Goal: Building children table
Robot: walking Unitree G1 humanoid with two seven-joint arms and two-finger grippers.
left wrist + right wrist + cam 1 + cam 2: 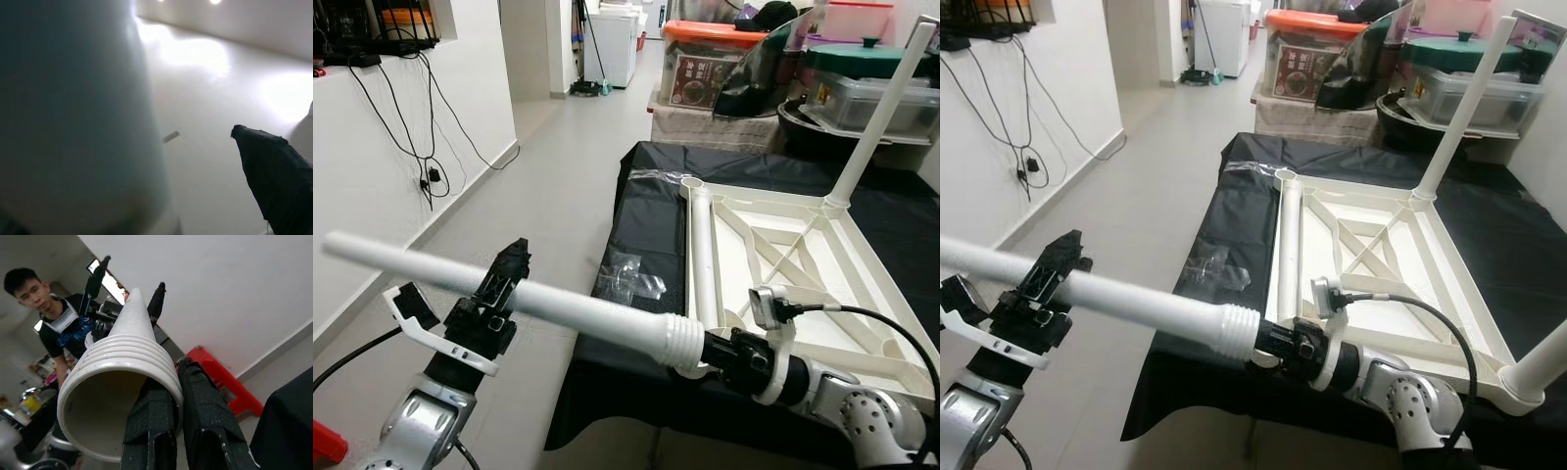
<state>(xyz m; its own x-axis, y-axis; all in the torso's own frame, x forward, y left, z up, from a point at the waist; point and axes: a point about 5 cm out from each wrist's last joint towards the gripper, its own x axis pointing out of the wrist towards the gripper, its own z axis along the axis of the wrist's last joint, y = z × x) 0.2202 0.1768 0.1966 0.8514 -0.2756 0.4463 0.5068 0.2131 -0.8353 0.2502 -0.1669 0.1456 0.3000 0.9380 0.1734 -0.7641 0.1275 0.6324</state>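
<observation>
Crosswise, table leg (578, 308) between both grippers

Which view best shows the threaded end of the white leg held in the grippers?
The right wrist view: the leg's threaded end faces the camera, hollow, ridges clear, right gripper pinching its rim. Both eye views show the ridges side-on, small. The left wrist view gives a blurred white mass, no threads.
</observation>
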